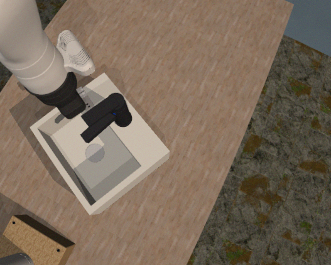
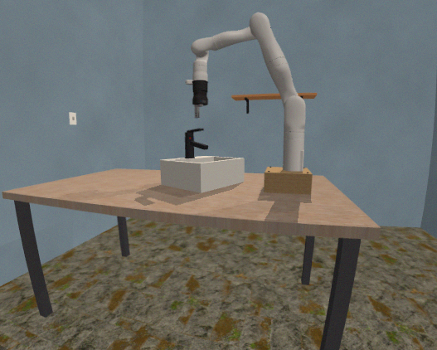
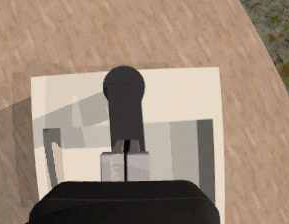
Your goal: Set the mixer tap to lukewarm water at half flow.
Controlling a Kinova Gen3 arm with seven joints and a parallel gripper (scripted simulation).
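The black mixer tap (image 1: pixel 124 117) (image 2: pixel 189 146) (image 3: pixel 124 82) stands on the rim of the pale basin (image 1: pixel 149 146) (image 2: pixel 222 176) (image 3: pixel 182 95). Its lever (image 1: pixel 102 110) (image 2: pixel 196 130) (image 3: pixel 126 117) points out over the spout (image 1: pixel 97 129) (image 2: pixel 201 145), in line with it, and rises slightly toward its tip; the exact lift is hard to tell. A blue dot (image 1: pixel 114 113) and a red dot (image 2: pixel 190 138) mark the body. My gripper (image 2: pixel 196 117) (image 3: pixel 127 154) is shut and empty, above the lever and clear of it. In the wrist view the fingers hide the lever's outer end.
The basin has raised walls around its hollow, with a round drain (image 1: pixel 95 152) in its floor. The arm's wooden base block (image 1: pixel 36 235) (image 2: pixel 288 182) stands on the table (image 1: pixel 208 78) (image 2: pixel 109 195). A wall shelf (image 2: pixel 259 97) is behind the arm.
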